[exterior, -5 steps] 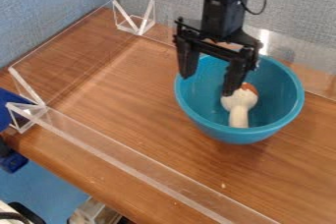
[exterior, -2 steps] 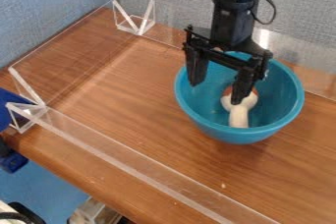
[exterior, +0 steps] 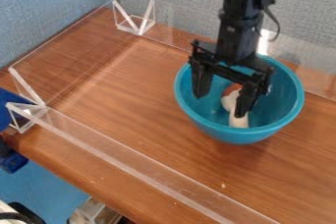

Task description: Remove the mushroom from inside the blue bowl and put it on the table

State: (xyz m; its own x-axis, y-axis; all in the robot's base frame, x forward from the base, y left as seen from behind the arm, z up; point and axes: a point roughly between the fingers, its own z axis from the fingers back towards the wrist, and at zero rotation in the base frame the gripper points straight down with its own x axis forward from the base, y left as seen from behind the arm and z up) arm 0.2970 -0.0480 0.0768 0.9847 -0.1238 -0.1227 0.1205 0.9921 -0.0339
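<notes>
Camera view, single angle, from above and the front-left of the table (exterior: pixel 105 81). I have the gripper (exterior: pixel 231 83) pointing straight down into the bowl (exterior: pixel 199 110), fingers spread wide with nothing between them yet. One finger hangs toward the bowl's left inner wall, the other drops just in front of the mushroom (exterior: pixel 237 106), so the jaws straddle it loosely, which looks like a lineup for a pinch across the stem. I can't tell whether either fingertip touches it; the right finger hides part of it.

Bowl sits right of centre in my view, toward the far side, well apart from the clear acrylic wall (exterior: pixel 92 135) along the near edge. Plenty of bare wood to its left for the drop.

Mushroom lies inside the bowl, a little to the near side of centre, against the low part of the inner wall. It rests there because the curved bottom lets it roll and lean. I read its long axis as running near-to-far and tilted up: pale stem toward the near side and lower, cap end toward the far rim and higher. The cap is mostly hidden behind the finger, so that heading is a judgement.
</notes>
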